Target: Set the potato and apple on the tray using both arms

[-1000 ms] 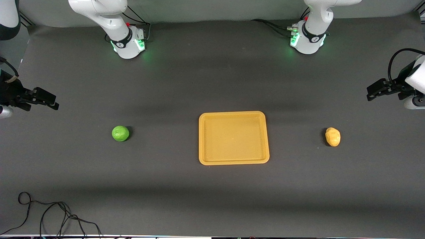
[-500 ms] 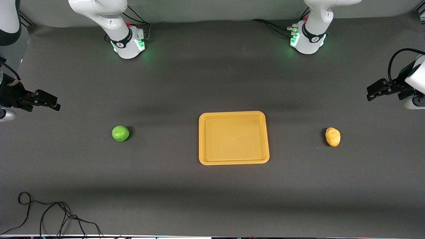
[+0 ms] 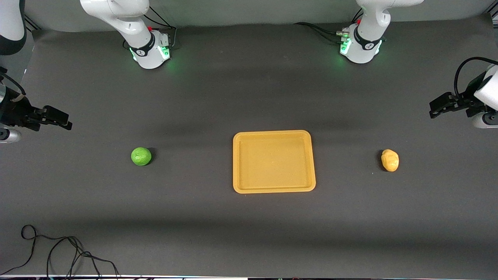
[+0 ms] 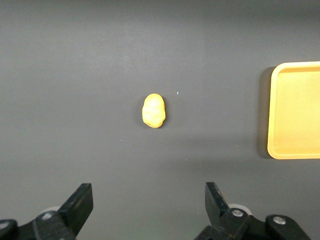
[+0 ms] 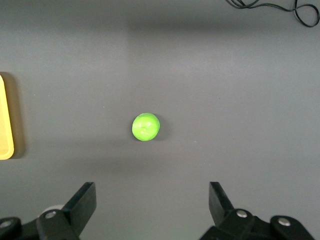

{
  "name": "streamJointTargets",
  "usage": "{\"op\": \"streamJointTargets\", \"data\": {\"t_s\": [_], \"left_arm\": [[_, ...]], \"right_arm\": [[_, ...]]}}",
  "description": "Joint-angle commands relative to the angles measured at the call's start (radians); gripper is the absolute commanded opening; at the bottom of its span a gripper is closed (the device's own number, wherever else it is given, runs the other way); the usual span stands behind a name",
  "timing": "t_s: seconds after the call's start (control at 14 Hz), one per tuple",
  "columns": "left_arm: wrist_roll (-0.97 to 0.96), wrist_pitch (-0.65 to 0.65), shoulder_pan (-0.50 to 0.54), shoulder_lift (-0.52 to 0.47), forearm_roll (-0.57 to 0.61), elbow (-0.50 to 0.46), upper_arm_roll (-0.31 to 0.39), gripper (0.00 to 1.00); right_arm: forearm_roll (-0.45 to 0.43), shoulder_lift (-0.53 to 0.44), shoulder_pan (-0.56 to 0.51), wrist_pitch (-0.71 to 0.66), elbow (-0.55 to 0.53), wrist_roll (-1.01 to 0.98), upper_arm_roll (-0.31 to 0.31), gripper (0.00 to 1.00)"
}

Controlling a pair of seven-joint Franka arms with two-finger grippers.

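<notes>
The yellow-orange tray [image 3: 274,189] lies flat mid-table, with nothing on it; one edge of the tray [image 4: 272,120] shows in the left wrist view and a sliver of the tray [image 5: 5,145] in the right wrist view. The green apple [image 3: 141,156] [image 5: 146,127] rests on the mat toward the right arm's end. The lumpy potato [image 3: 390,160] [image 4: 153,110] sits toward the left arm's end. My right gripper [image 3: 58,118] [image 5: 152,197] hangs open high above the mat at its end, apart from the apple. My left gripper [image 3: 437,109] [image 4: 149,197] hangs open likewise, apart from the potato.
A dark mat [image 3: 249,233] covers the table. A loose black cable [image 3: 58,252] [image 5: 272,7] coils at the corner nearest the front camera on the right arm's end. Both arm bases [image 3: 149,50] [image 3: 360,48] glow green along the edge farthest from the camera.
My right gripper has barely moved. The left arm, the fruit and the tray have not moved.
</notes>
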Motion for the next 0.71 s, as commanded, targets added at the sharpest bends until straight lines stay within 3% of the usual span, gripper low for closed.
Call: {"op": "streamJointTargets", "data": {"t_s": [0.0,0.21,0.64], "left_arm": [[-0.002,0.018,-0.014,-0.026,0.016,-0.029,0.006,1.00],[-0.002,0.023,-0.016,-0.026,0.020,-0.031,0.006,1.00],[-0.005,0.029,-0.017,-0.026,0.022,-0.045,0.006,1.00]], "right_arm": [[0.003,-0.015,0.004,0.014,-0.036,-0.007,0.000,1.00],[0.003,-0.015,0.024,0.066,-0.089,-0.007,0.002,1.00],[0.003,-0.002,0.035,0.314,-0.307,-0.005,0.004,0.99]]}}
